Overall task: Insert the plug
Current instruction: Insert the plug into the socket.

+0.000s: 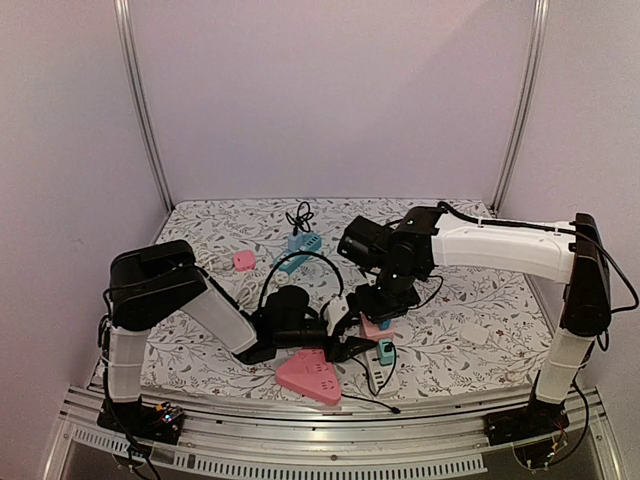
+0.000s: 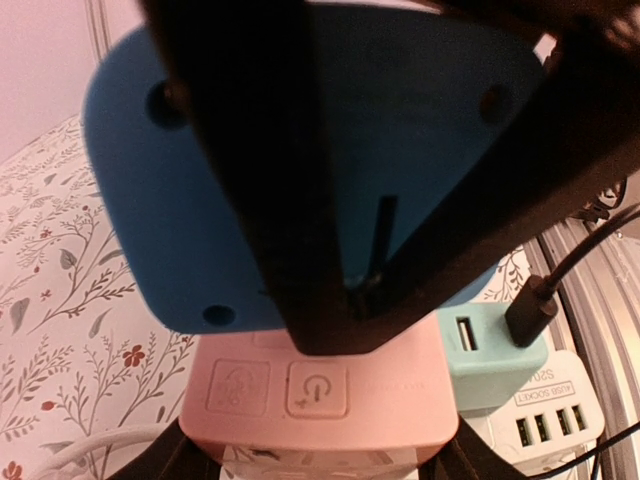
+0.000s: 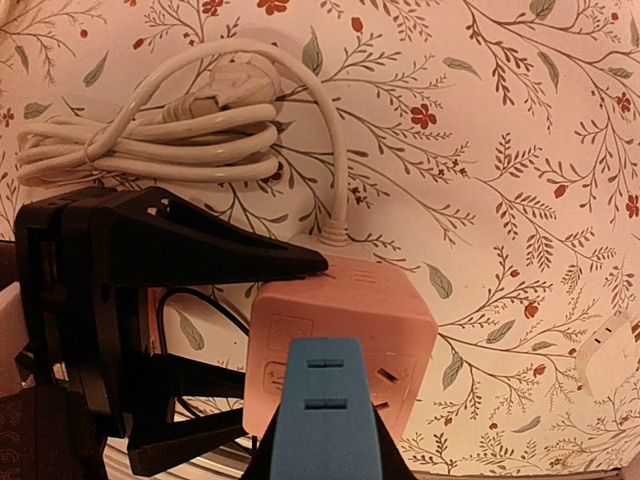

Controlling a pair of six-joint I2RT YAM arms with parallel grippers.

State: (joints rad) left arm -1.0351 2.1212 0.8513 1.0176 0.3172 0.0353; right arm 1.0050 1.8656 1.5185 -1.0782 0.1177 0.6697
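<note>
Insertion step: right gripper (image 3: 327,462) clamping blue plastic plug (image 3: 325,395) over pink cube socket (image 3: 370,320), itself gripped by left gripper (image 3: 288,345). Next, likely: square up, press down.

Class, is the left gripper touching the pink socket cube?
Touching. Right wrist view: the left gripper has its upper finger pressed against the pink socket cube at its top-left edge, no gap.

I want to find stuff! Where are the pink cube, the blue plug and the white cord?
pink cube (image 3: 350,300), right wrist view, a bare face
blue plug (image 3: 325,425), right wrist view, upper body
white cord (image 3: 150,140), right wrist view, coiled bundle
</note>
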